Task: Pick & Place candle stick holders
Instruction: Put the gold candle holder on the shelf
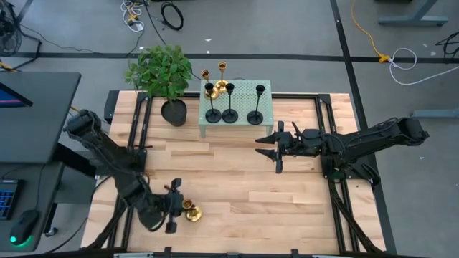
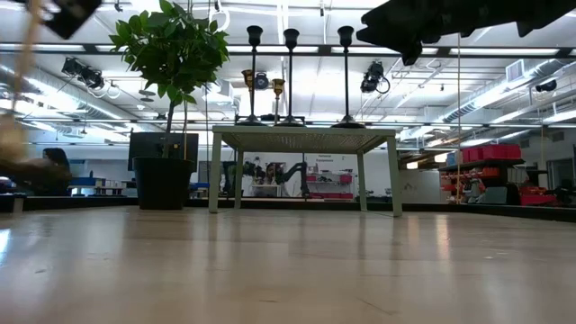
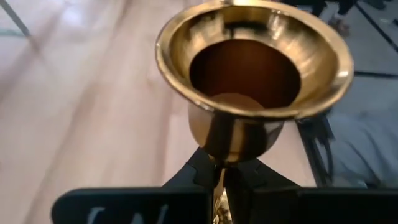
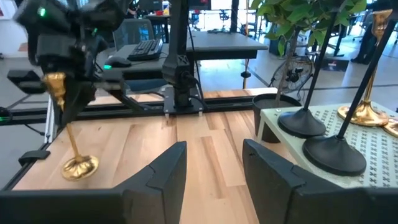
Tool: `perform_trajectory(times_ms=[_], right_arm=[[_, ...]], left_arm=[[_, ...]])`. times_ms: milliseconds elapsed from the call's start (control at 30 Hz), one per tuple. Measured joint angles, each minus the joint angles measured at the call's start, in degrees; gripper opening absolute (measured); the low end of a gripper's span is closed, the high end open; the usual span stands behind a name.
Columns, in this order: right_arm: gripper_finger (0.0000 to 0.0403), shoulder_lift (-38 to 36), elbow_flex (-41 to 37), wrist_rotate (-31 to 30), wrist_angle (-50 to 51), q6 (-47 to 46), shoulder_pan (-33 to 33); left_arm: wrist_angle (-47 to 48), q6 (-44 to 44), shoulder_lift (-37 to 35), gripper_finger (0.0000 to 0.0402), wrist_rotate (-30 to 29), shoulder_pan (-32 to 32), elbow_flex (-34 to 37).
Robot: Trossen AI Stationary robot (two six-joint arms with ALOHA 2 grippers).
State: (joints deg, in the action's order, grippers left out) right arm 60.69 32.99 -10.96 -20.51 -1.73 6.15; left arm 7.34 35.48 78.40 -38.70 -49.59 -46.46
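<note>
A pale green perforated stand [image 1: 265, 89] at the table's far middle carries three black candle stick holders [image 1: 229, 115] standing on their round bases, with two gold ones [image 1: 222, 68] behind them. A third gold candle stick holder [image 1: 191, 211] is at the near left, where my left gripper [image 1: 176, 207] is shut on it. Its cup [image 3: 249, 62] fills the left wrist view. My right gripper [image 1: 276, 147] hovers open at mid-table on the right, level, with nothing between its fingers [image 4: 161, 180]. My left gripper pinches the gold holder's thin stem just below the cup [image 3: 219, 177] between its two fingers. The fingers come slanting down from the table's left side and lie across the stem. The holder hangs tilted, its round base [image 4: 79, 167] low over the table's near left part.
A potted plant in a black pot [image 1: 173, 112] stands just left of the stand. Bare wooden tabletop [image 1: 237, 186] lies between the two grippers and in front of the stand. Black rails [image 1: 326, 129] run along the table's left and right sides.
</note>
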Motion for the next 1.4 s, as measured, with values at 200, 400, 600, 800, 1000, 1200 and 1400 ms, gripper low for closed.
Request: perform_trajectory(times_ms=[200,400,600,800,1000,1200,1400], right_arm=[[0.0158,0.0,0.0,-0.01,1.01,-0.28,0.0],[0.0158,0.0,0.0,-0.02,0.94,-0.43,0.0],[0.0158,0.2,0.0,-0.05,0.77,-0.36,0.0],[0.0158,2.6,0.0,-0.15,-0.03,-0.62,0.01],[0.0158,6.02,0.0,-0.16,-6.17,-0.37,0.01],[0.0158,9.04,0.0,-0.15,-12.05,-0.36,0.0],[0.0158,10.94,0.0,-0.15,-14.94,-0.23,0.0]], left_arm=[[-1.34,-9.94,-3.82,0.0016,4.84,8.31,0.0],[-7.49,-20.08,-5.71,0.0014,14.59,17.75,0.0],[-12.39,-24.21,-6.1,0.0015,23.87,27.22,-0.04],[-13.38,-27.12,-6.08,0.0014,32.5,35.82,-2.39],[-11.7,-31.83,-5.79,0.0014,36.35,41.34,-8.71],[-6.35,-36.01,-1.02,0.0014,37.7,45.21,-16.6],[0.4,-38.45,7.44,0.0014,41.92,47.86,-27.0]])
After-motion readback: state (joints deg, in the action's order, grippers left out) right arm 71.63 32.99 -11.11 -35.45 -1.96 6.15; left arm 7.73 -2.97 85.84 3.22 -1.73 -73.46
